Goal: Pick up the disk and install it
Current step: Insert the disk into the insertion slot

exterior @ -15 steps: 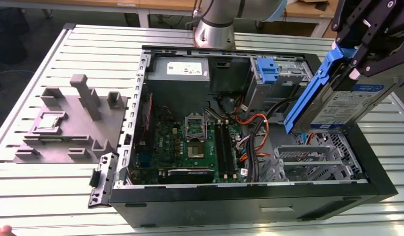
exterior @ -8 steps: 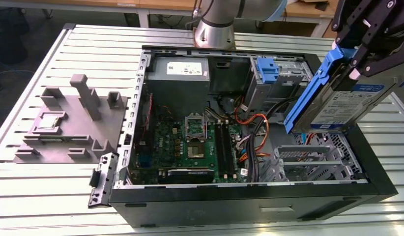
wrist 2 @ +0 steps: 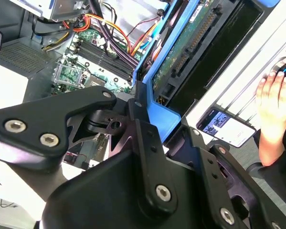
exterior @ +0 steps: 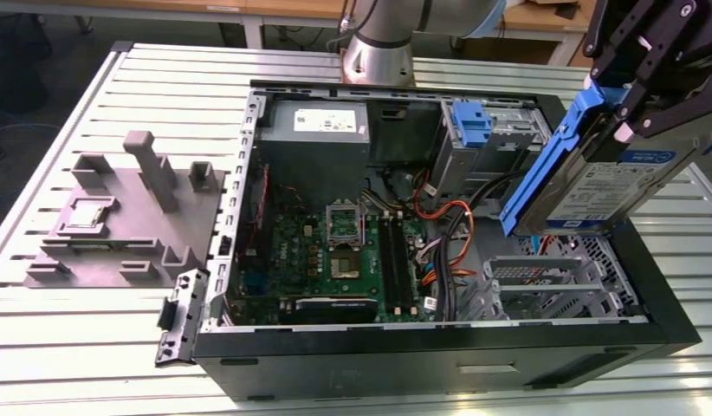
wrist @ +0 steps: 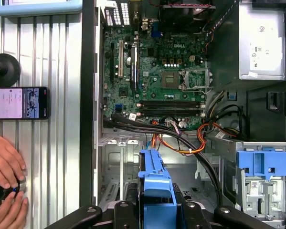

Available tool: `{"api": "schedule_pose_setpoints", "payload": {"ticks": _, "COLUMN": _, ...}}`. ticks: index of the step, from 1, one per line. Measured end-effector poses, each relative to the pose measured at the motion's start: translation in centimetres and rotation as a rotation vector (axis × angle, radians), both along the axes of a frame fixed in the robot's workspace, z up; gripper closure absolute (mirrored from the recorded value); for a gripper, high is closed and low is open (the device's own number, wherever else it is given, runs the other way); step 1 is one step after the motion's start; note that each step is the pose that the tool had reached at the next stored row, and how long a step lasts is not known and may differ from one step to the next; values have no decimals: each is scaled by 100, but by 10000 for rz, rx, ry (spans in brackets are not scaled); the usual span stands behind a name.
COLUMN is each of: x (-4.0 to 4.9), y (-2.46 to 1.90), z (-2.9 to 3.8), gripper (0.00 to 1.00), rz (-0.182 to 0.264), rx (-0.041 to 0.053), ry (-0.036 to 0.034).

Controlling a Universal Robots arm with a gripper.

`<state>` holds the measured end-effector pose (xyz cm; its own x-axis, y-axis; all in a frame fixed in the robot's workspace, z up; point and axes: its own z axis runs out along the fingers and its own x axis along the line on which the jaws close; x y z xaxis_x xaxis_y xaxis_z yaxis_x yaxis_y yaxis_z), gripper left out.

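My gripper (exterior: 629, 120) is shut on the disk (exterior: 598, 186), a silver-grey drive with a white-and-blue label in a blue carrier frame. The disk hangs tilted on edge over the open computer case (exterior: 449, 340), at the exterior view's right, above the metal drive cage (exterior: 541, 279). The second wrist view has the disk's (wrist 2: 181, 52) green circuit-board side and connector, with a black finger (wrist 2: 138, 126) clamped on the blue frame. In the first wrist view the blue carrier end (wrist: 154, 183) sticks out between the jaws over the cage (wrist: 118, 177).
Inside the case lie the motherboard (exterior: 333, 251), orange and black cables (exterior: 449, 234), a power supply (exterior: 315, 130) and a second blue bracket (exterior: 472, 121). A grey fixture (exterior: 125, 217) sits on the slatted table. A person's hands (wrist: 4, 164) and a phone (wrist: 18, 102) are beside the case.
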<state>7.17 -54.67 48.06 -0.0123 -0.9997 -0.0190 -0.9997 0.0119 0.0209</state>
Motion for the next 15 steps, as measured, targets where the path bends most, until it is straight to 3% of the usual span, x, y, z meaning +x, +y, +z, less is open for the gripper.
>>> {"api": "schedule_pose_setpoints", "payload": {"ticks": 15, "x": 0, "y": -24, "z": -2, "gripper": 63, "rz": 0, "rx": -6, "ry": 0}}
